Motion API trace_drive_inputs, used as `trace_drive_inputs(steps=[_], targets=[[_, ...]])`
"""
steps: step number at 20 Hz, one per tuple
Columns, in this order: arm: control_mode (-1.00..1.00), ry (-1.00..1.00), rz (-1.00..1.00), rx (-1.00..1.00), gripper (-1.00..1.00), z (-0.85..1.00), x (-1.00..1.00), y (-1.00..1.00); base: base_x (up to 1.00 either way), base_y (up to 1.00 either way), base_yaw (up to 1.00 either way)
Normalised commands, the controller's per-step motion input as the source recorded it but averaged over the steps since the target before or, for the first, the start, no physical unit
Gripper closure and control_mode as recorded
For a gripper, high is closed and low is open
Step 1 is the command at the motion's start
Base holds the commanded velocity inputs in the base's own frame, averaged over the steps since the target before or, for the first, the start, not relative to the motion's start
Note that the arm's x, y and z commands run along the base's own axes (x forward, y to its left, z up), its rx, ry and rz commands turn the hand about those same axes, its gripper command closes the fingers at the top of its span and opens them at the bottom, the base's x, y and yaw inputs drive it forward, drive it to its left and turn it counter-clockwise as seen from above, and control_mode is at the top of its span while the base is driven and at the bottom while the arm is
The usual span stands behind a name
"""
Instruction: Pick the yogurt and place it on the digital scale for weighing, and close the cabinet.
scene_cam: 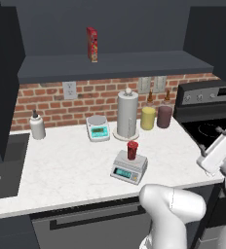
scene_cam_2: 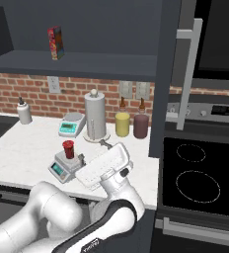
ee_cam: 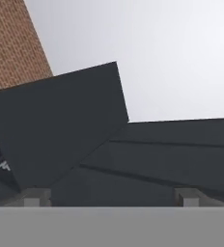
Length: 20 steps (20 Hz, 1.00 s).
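Yogurt, the small dark-red cup [scene_cam: 132,150], is sitting on the low grey digital scale [scene_cam: 129,167]. Gripper [ee_cam: 111,197] is standing wide and empty, facing the dark panelled cabinet door [scene_cam_2: 165,74], likely stiff, best pushed near its silver bar handle [scene_cam_2: 188,74].

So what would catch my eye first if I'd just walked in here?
Probably the small dark-red yogurt cup standing on the low grey-silver digital scale in the middle of the white marble counter. Next, the dark charcoal-blue wall cabinet hanging open above, a tall red box alone on its shelf.
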Motion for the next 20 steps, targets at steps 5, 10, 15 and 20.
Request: trace_drive_inputs(steps=[5,10,15,20], targets=[[-1.0,-0.07,-0.01,0.25,-1.0,0.14,-0.43,-0.67,0.0,0.0,0.0],[-1.0,0.0,0.0,0.2,-1.0,0.2,-0.25,-0.78,0.0,0.0,0.0],[-1.0,0.0,0.0,0.17,-1.0,0.24,-0.36,-0.79,0.0,0.0,0.0],[-1.0,0.01,0.0,0.13,-1.0,0.03,-0.34,-0.74,0.0,0.0,0.0]])
